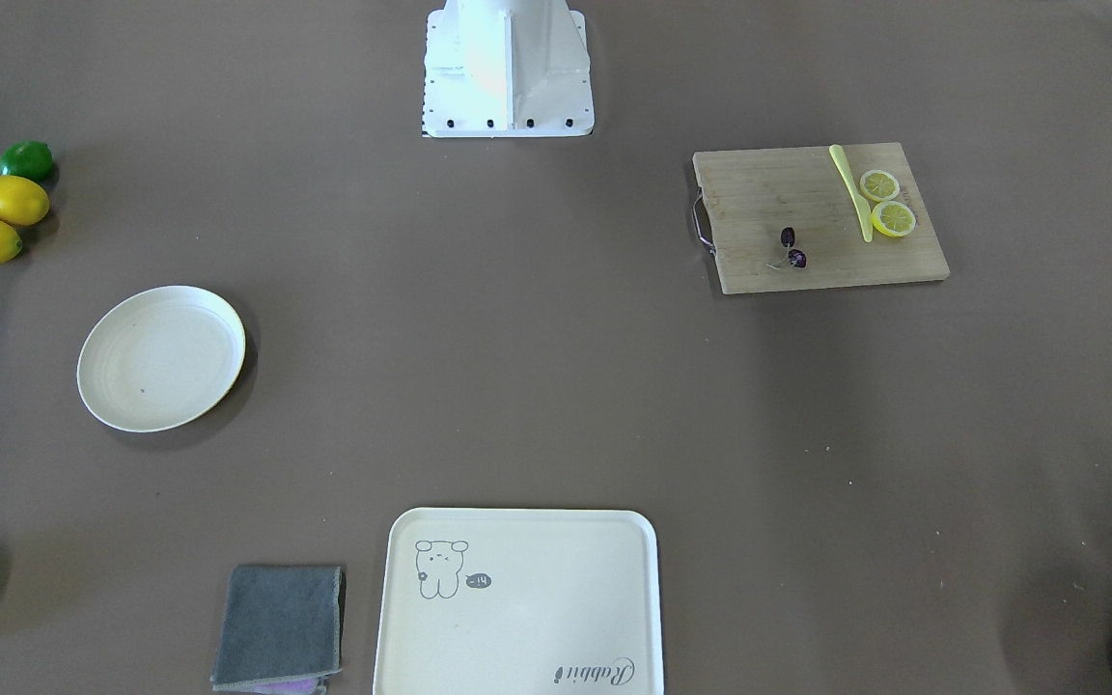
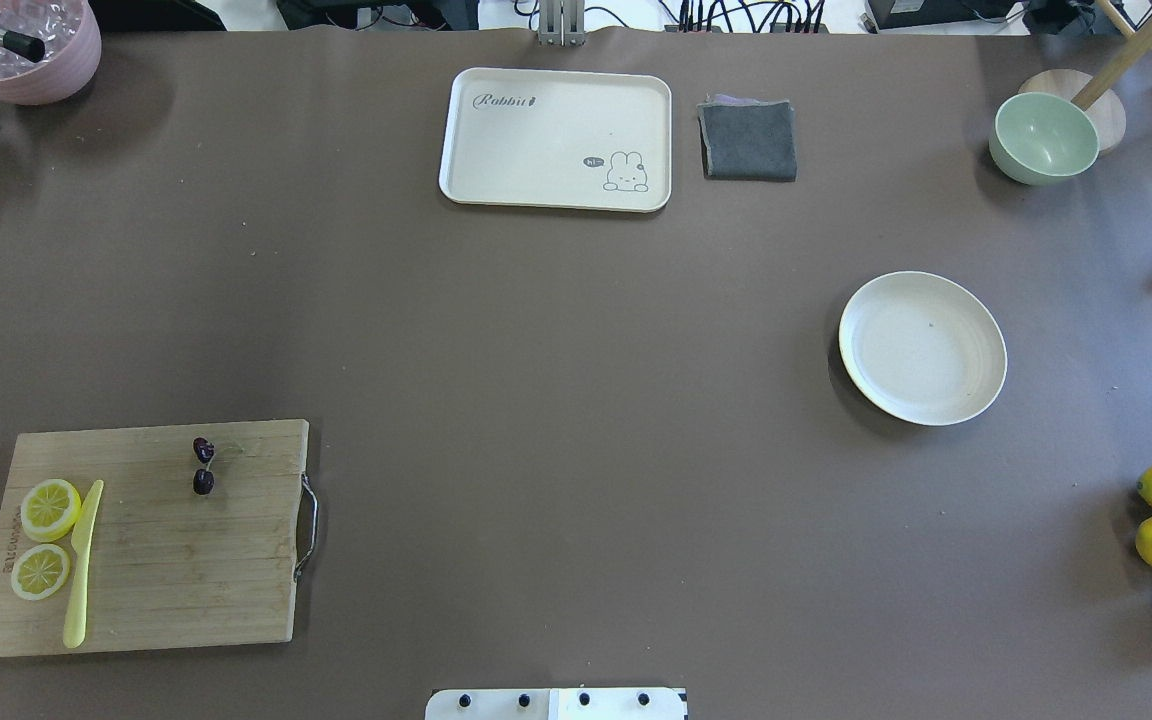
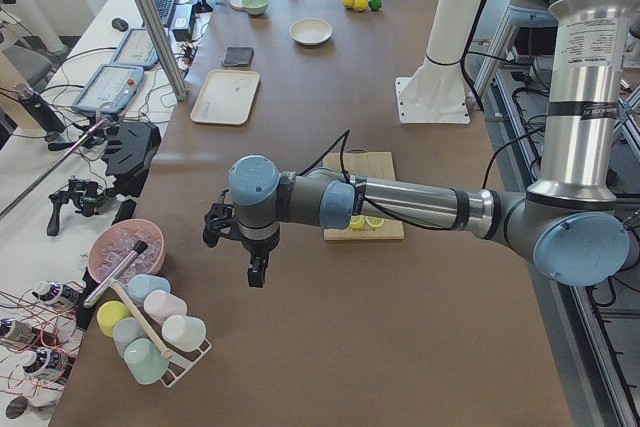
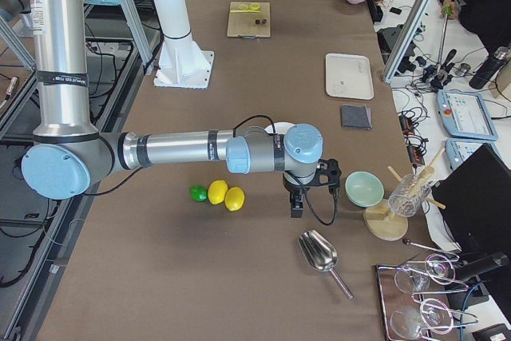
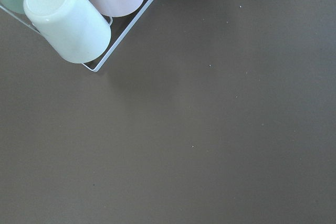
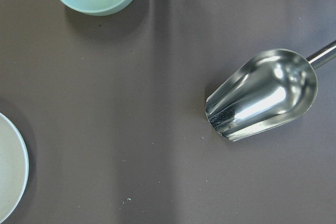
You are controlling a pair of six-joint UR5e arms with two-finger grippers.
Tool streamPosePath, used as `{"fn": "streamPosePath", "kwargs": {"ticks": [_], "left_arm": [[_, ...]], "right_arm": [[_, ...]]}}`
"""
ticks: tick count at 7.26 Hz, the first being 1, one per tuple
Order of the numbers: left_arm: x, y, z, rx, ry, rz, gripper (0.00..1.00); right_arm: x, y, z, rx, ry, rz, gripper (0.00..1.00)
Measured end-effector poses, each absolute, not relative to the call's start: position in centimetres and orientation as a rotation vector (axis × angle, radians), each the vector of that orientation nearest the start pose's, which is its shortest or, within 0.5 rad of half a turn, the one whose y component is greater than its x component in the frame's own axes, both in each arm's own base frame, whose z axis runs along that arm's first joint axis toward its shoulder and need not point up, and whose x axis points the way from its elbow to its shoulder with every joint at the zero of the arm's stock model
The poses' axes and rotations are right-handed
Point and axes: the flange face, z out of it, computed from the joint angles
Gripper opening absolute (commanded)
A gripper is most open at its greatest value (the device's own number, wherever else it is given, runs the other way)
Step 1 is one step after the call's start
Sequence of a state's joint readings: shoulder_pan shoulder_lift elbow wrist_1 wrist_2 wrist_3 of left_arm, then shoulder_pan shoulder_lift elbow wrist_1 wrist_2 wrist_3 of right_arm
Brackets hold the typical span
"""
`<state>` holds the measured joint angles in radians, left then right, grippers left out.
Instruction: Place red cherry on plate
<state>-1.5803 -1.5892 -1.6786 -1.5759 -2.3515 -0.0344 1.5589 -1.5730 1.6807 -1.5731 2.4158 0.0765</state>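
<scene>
Brown paper covers the whole desk [image 2: 576, 420], and by my reckoning nothing of the job is done yet. The small pair of dark maroon cherries on pale green stems [image 2: 203, 466] lies on the wooden cutting board [image 2: 156, 570] on the robot's left half. It is well apart from the round cream-white plate [image 2: 921, 347], which sits bare on the right half. Picking up, carrying across and setting down are all left.

The two fruits line up on an axis running away from the robot, stems bowing toward the board's metal handle [image 2: 308, 525].

Off to one end the left tool [image 3: 256, 269] hangs near the cup rack [image 3: 160, 342], and the right tool [image 4: 295, 201] near the steel scoop [image 4: 319, 251]. Released or clenched, I cannot tell.
</scene>
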Motion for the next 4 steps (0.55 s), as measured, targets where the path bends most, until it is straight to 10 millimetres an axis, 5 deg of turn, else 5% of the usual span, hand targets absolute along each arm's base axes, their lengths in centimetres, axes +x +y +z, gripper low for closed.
{"fn": "streamPosePath", "kwargs": {"ticks": [4], "left_arm": [[-7.0,-50.3,58.0,0.148,0.785,0.024,0.98]], "right_arm": [[5.0,-49.5,60.0,0.064,-0.843,0.005,1.00]]}}
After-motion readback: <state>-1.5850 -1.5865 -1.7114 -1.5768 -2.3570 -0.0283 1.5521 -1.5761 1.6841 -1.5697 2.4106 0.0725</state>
